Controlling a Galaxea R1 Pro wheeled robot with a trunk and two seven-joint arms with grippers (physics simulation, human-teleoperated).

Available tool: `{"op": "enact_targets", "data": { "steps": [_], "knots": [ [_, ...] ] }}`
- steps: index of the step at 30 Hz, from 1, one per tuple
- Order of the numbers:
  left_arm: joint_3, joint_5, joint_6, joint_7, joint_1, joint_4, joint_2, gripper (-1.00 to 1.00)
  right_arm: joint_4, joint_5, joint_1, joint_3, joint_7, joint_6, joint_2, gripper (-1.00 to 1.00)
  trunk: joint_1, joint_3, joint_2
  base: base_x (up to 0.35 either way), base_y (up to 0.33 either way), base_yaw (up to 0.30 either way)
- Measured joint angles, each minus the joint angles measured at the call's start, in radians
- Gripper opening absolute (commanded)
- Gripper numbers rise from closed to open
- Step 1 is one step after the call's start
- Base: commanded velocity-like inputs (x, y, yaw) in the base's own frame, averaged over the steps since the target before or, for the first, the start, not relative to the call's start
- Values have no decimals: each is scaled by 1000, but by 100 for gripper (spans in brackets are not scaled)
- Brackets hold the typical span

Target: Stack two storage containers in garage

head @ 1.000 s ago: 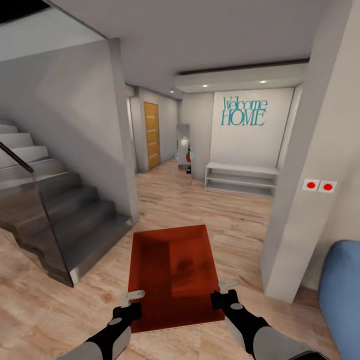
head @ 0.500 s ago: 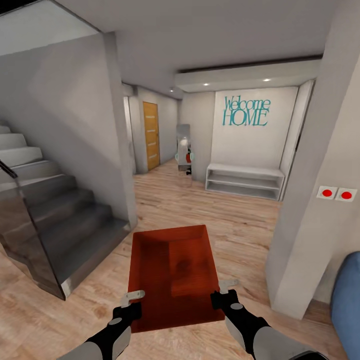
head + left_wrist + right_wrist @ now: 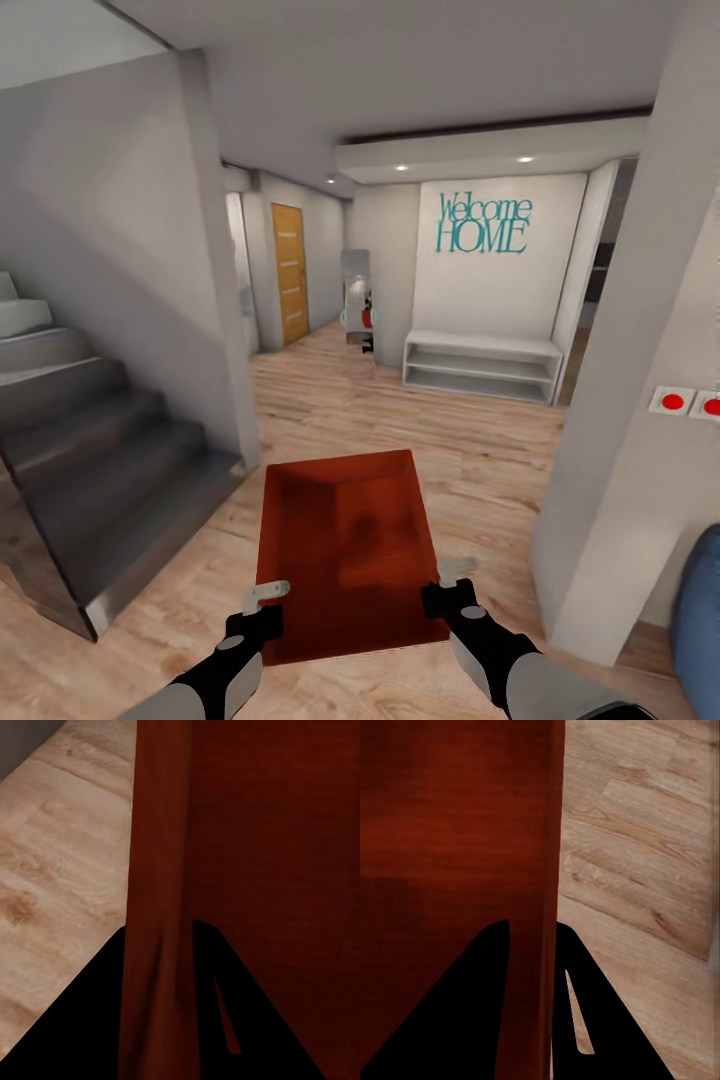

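One red-orange open-top storage container [image 3: 345,540] hangs low in front of me over light wood-plank flooring, held by its two long walls. My left gripper [image 3: 265,600] is shut on its left wall [image 3: 161,870], one dark finger on each side of the wall. My right gripper [image 3: 450,585] is shut on the right wall [image 3: 547,832] the same way. The bin looks level and its inside is bare. The garage is out of view.
A grey staircase [image 3: 90,450] rises at the left. A white pillar [image 3: 620,400] with red switches [image 3: 672,402] stands close at the right, with a blue sofa [image 3: 700,610] beside it. Ahead are a wood floor [image 3: 400,410], a white bench shelf [image 3: 482,365] and an orange door [image 3: 288,272].
The whole view has moved forward down the hallway: the stairs slid left and the pillar right. The container and both grippers keep the same place in the picture.
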Motion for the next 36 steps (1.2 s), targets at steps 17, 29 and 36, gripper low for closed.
{"op": "enact_targets", "data": {
  "steps": [17,29,36],
  "knots": [
    [-1,0,0,0,0,0,0,-100,3,-2,0,1,0,-2,0,-100,0,2,0,322,0,-55],
    [-1,0,0,0,0,0,0,-100,2,-2,0,1,0,-2,0,-100,0,2,0,322,0,0],
    [-1,0,0,0,0,0,0,-100,3,-3,0,1,0,-3,0,-100,0,2,0,322,0,0]
  ]
}}
